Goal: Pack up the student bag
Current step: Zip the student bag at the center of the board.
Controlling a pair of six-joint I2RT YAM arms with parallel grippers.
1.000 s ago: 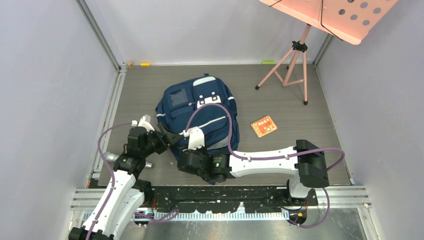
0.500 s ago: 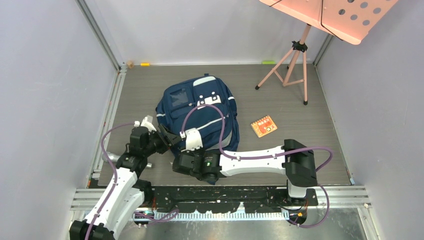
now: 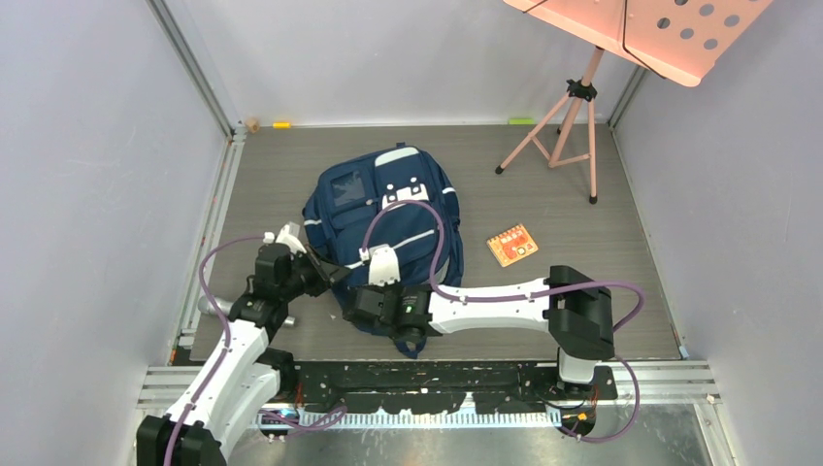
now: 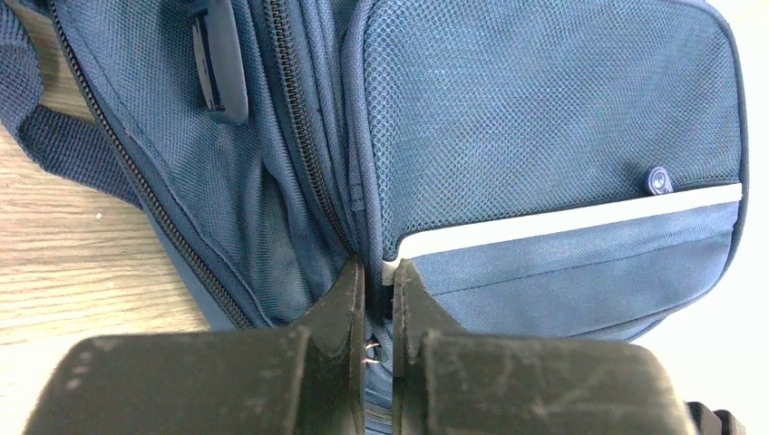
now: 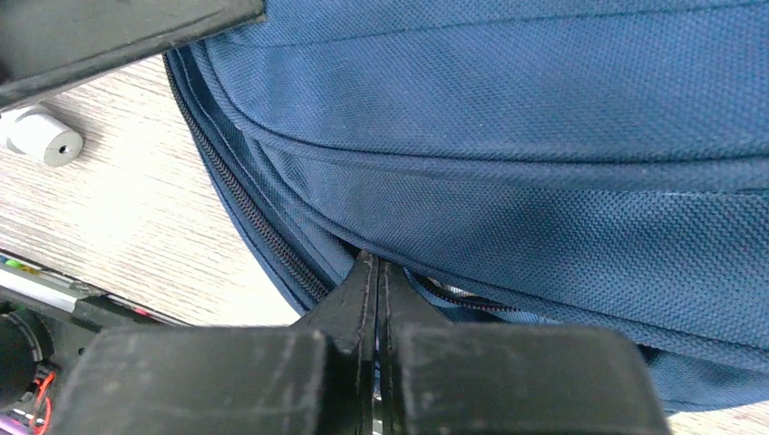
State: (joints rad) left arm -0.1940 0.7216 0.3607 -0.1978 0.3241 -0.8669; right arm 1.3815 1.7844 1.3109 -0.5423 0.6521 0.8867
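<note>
Having closed on backpack (image 3: 335, 218): left hand (image 4: 379, 272), right hand (image 5: 376, 265).

the navy blue woven cloth backpack (image 3: 388, 218) showed a coarse, matt weave, with open mesh cloth on its front pocket (image 4: 544, 109), a smooth pale reflective stripe (image 4: 580, 217) and fine ribbed zip teeth (image 5: 236, 195). the grey table top (image 3: 272, 165) had a matt wood-grain finish, and the small silver cylinder (image 5: 36, 140) looked like dull, smooth metal. the left gripper (image 4: 378, 272) and right gripper (image 5: 375, 267) were matt black, plastic-looking and finely scratched, while the pink perforated stand tray (image 3: 582, 19) had a smooth satin sheen.
</note>
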